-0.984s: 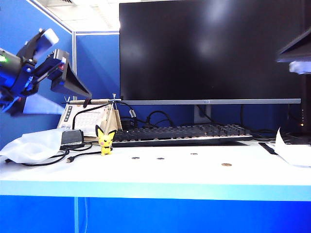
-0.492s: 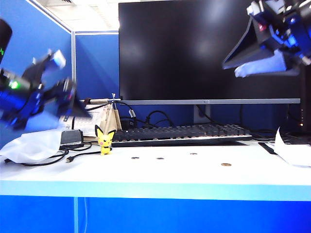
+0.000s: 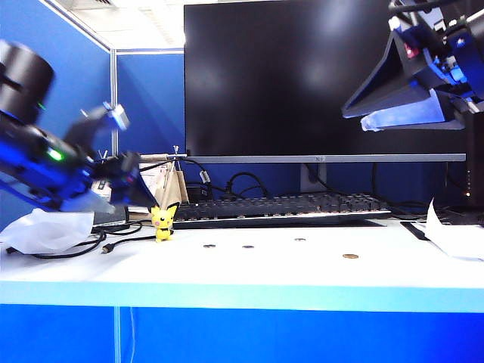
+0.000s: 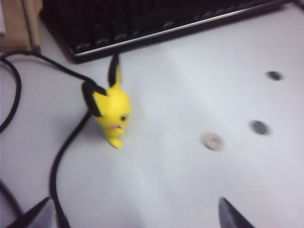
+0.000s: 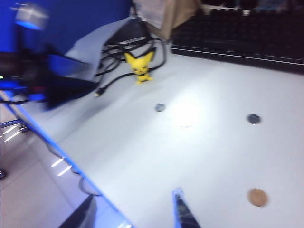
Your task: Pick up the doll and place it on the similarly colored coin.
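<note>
Doll (image 3: 163, 221) stands untouched. Left gripper (image 3: 113, 193), jaws wide and empty, hangs close beside it near the bench's back left; next it must drop over the doll and squeeze. Right gripper (image 3: 401, 94), open and empty, is high up. Ears point up; the doll faces the front edge. Coin (image 3: 350, 256) lies far right.

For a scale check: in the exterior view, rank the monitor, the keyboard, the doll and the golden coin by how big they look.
1. monitor
2. keyboard
3. doll
4. coin

The monitor stands farthest back, yet looks largest.

Yellow doll (image 4: 110, 110) with black ear tips, golden coin (image 5: 257, 197), white table (image 3: 302, 268), black keyboard (image 3: 280, 206).
</note>
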Tool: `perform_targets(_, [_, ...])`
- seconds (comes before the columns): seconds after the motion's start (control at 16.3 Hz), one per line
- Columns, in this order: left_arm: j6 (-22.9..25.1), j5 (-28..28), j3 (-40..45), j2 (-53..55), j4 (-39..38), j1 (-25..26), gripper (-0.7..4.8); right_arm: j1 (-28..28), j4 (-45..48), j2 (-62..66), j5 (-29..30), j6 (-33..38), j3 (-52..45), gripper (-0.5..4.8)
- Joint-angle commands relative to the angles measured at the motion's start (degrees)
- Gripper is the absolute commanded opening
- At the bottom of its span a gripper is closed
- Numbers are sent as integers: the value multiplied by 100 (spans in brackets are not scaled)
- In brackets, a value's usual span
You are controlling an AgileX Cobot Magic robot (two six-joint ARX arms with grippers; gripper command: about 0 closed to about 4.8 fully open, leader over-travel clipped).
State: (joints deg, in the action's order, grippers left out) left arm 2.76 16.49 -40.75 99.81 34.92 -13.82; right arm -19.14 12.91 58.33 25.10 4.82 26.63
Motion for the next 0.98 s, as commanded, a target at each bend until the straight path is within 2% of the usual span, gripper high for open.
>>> perform_targets(0.06, [-179, -125, -623, 605, 17, 0, 479, 15, -540, -188, 457, -35, 24, 211])
perform_targets(0.31, [-492, -105, -1270, 1158, -48, -2, 479, 17, -1012, -378, 575, -37, 24, 211])
perform_targets(0.98, [-494, 92, -2304, 1969, -199, -13, 479, 17, -1056, -433, 442, -229, 24, 211])
